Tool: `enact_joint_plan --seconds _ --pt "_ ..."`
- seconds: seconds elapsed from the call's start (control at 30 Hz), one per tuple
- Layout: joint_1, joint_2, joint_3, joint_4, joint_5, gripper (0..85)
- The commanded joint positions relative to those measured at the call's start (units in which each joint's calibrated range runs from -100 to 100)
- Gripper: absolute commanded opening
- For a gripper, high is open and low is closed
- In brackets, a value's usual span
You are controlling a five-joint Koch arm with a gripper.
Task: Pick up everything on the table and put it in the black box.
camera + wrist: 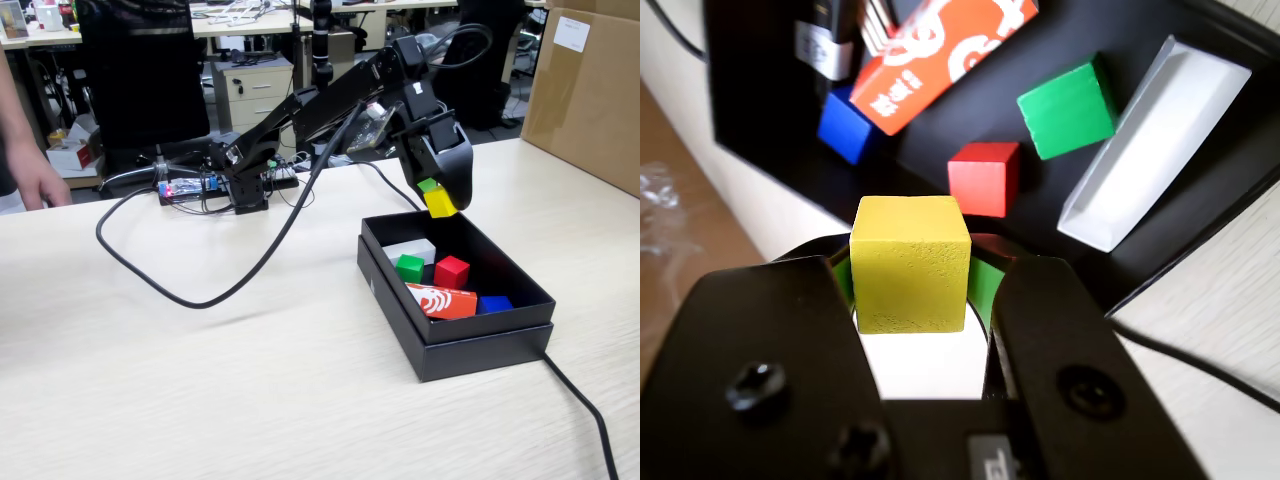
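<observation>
The small plain yellow cube (pixel 910 262) sits gripped in the black hand (pixel 440 200), held by two opposite flat faces between green-lined jaws. It hangs above the near-back edge of the shallow matte black box (pixel 480 350), which rests on the light beige wood-grain surface (pixel 200 380).

Handling, judged from appearance: the cube looks rigid, light and solid, with a painted, slightly rough face that should not slip. Flat parallel sides make a centred pinch the sound hold. No fragility is apparent.

Inside the box, left to right in the fixed view: a white block (pixel 410 249), a small green cube (pixel 410 267), a small red cube (pixel 452 272), a red-orange packet with white print (pixel 442 301) and a small blue cube (pixel 494 304).

Writing: the packet carries a white swirl logo and white characters; in the wrist view (pixel 940 55) they are too blurred to read. No other label is legible.
</observation>
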Motion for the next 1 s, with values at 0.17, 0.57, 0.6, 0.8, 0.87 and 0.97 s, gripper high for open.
enact_joint_plan --seconds 0.17,0.57,0.6,0.8,0.87,0.97 --pt "0.24 6.01 4.28 -0.78 0.00 14.1" --pt "-0.24 11.75 4.37 -0.78 -0.68 27.0" --pt "-0.29 11.52 4.37 -0.78 -0.78 27.8" --pt "-0.29 7.16 4.37 -0.78 -1.03 27.9" --pt "-0.34 4.75 4.28 -0.78 -1.22 35.9" --pt "-0.34 0.39 3.91 -1.21 -1.37 38.3"
